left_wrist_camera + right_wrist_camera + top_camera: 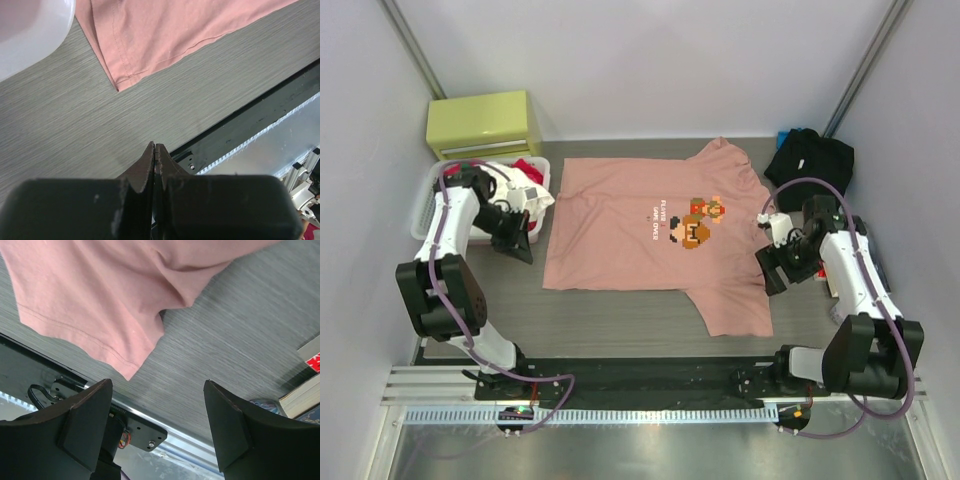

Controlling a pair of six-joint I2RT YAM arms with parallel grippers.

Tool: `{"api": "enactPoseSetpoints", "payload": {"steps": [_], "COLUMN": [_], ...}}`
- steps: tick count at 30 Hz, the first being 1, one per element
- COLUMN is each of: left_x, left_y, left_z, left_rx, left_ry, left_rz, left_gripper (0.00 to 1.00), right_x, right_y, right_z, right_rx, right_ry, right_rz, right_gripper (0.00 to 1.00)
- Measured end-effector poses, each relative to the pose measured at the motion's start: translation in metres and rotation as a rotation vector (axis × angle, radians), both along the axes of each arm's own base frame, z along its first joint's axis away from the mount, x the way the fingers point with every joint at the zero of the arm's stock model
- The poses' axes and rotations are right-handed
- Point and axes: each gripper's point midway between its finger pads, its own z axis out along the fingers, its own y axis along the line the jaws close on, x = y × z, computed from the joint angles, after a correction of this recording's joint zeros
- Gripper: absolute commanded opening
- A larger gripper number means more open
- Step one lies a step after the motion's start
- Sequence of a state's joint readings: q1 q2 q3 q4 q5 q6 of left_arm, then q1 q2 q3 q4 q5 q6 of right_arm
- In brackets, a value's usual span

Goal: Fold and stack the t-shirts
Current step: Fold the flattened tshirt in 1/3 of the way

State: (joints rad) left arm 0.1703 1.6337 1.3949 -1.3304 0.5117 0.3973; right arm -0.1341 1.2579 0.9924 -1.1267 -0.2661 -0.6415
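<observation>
On woodgrain table [620,320]: flat salmon-pink tee [620,230], crumpled black tee [810,158].

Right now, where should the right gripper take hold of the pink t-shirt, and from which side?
Take the near sleeve's outer corner, coming in low from the robot's right. The pink t-shirt lies flat, and that corner juts onto bare table just ahead of the open right gripper, so one finger could slide under.

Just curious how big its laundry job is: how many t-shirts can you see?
2: a pink t-shirt spread flat mid-table, a black t-shirt bunched at the far right. The basket at left may hold more.
</observation>
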Motion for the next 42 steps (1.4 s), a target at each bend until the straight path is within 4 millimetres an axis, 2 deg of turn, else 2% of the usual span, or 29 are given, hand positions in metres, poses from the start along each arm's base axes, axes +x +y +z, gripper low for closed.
{"api": "enactPoseSetpoints", "payload": {"steps": [7,14,21,27,34,42], "left_x": [-0.004,-0.010,-0.008,0.000,-0.003,0.001], "left_y": [0.002,0.005,0.007,0.009,0.014,0.015], "left_z": [-0.008,-0.015,-0.017,-0.020,-0.036,-0.045], "left_rx": [0.013,0.042,0.057,0.068,0.096,0.096], "left_ry": [0.041,0.084,0.080,0.060,0.085,0.096], "left_rz": [0.020,0.065,0.076,0.094,0.095,0.094], "left_gripper": [0.01,0.01,0.01,0.01,0.01,0.00], "right_x": [-0.017,-0.034,-0.032,-0.034,-0.032,-0.028], "right_y": [-0.014,-0.011,-0.007,-0.004,-0.002,0.002], "right_z": [-0.032,-0.062,-0.070,-0.086,-0.086,-0.086], "right_rx": [-0.015,0.020,0.042,0.069,0.080,0.113], "right_ry": [0.117,0.226,0.213,0.265,0.264,0.307], "right_rz": [0.022,0.041,0.049,0.053,0.047,0.029], "right_gripper": [0.77,0.74,0.75,0.74,0.73,0.72]}}
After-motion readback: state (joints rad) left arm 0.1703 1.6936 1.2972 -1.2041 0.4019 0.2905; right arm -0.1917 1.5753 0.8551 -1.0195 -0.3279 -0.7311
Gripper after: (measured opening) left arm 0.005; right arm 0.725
